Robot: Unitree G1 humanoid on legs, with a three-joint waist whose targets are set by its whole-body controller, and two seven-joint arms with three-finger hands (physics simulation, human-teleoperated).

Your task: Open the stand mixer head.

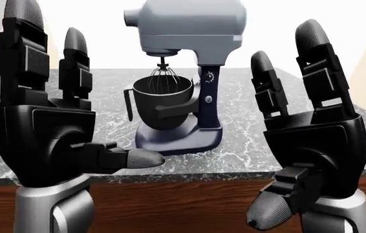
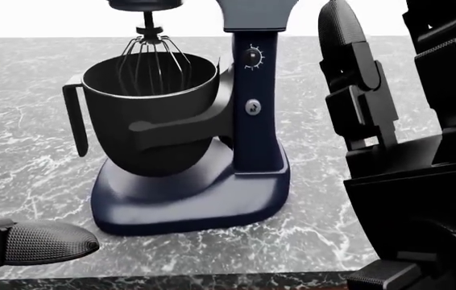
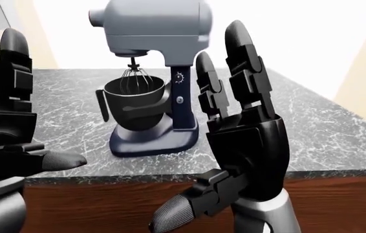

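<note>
A stand mixer stands on the counter, with a grey head (image 1: 189,26) on a dark blue column (image 2: 256,121) and base (image 2: 192,202). The head sits level, and its whisk (image 2: 149,60) hangs into the black bowl (image 2: 151,115). My left hand (image 1: 86,92) is raised at the view's left, open, palm toward the camera, with its thumb (image 2: 47,241) pointing right. On the right, my right hand (image 1: 280,126) is also open, fingers (image 2: 353,90) upright. Both hands are nearer the camera than the mixer and hold nothing.
The grey marble counter (image 1: 261,141) ends in a dark edge over a brown wooden front (image 1: 189,204) at the bottom of the eye views. Pale beige walls stand beyond the counter.
</note>
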